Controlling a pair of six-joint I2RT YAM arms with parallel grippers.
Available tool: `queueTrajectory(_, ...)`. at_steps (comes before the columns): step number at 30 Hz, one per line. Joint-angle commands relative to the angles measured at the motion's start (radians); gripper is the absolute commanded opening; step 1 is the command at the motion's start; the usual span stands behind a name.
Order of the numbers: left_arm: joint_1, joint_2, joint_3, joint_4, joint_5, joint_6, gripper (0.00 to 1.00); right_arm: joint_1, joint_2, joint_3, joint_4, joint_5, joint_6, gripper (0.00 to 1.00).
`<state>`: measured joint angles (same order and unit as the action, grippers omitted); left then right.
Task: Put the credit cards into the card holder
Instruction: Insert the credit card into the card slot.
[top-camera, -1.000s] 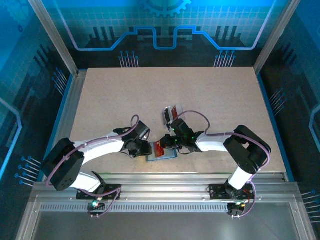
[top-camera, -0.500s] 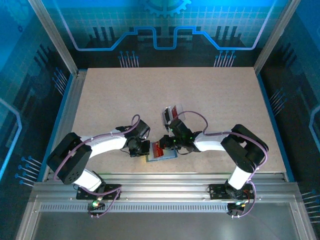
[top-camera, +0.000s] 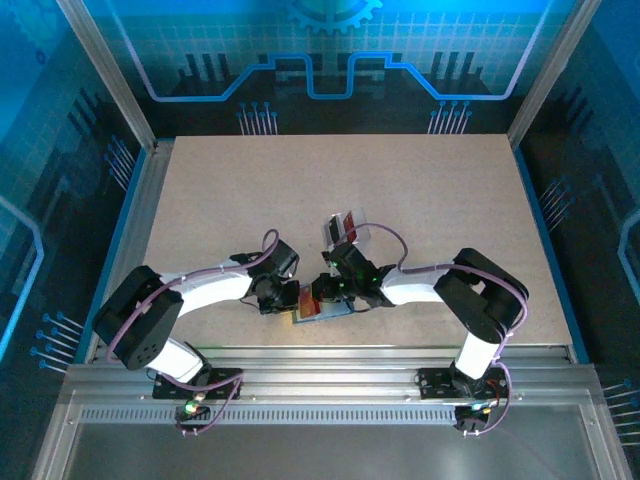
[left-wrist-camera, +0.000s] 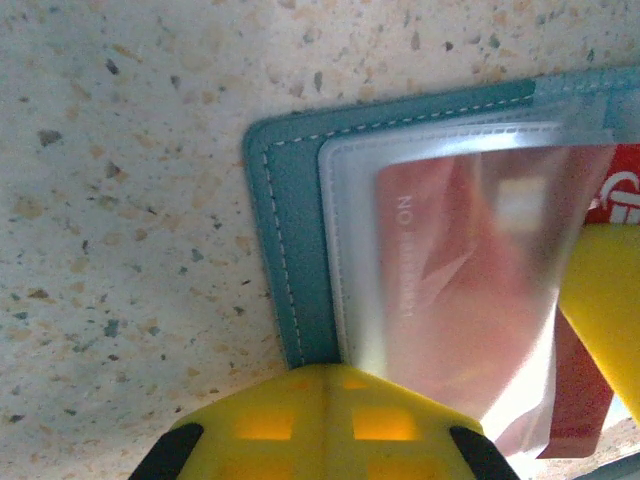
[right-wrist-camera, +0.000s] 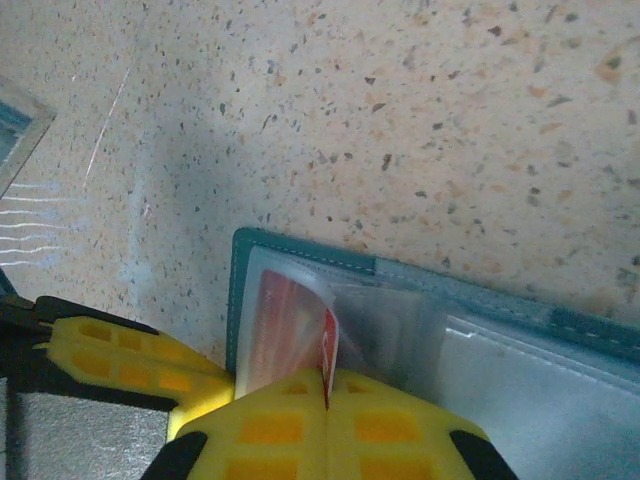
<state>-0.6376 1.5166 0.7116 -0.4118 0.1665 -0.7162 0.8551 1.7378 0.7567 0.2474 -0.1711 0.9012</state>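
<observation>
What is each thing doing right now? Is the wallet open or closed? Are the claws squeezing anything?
card holder: open, lying flat on the table.
red card: partway into a clear pocket, pinched at its near edge.
right gripper: shut on the red card.
left gripper: shut on the card holder's edge.
other cards: in a clear rack on the table beyond the holder, not in yet.

red card (left-wrist-camera: 450, 280) — faint white "no", rest blurred
</observation>
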Motion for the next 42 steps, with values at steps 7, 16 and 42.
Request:
queueTrajectory(7, -0.008, 0.072, -0.063, 0.084, -0.002, -0.009, 0.06, 0.047, 0.039, 0.022, -0.118, 0.031, -0.003, 0.09)
queueTrajectory(16, -0.01, 0.077, -0.072, 0.088, -0.004, -0.012, 0.07, 0.046, -0.013, 0.045, -0.218, 0.067, -0.016, 0.21)
queueTrajectory(42, -0.008, 0.093, -0.099, 0.12, -0.001, -0.015, 0.08, 0.053, -0.022, 0.308, -0.681, 0.265, -0.202, 0.26)
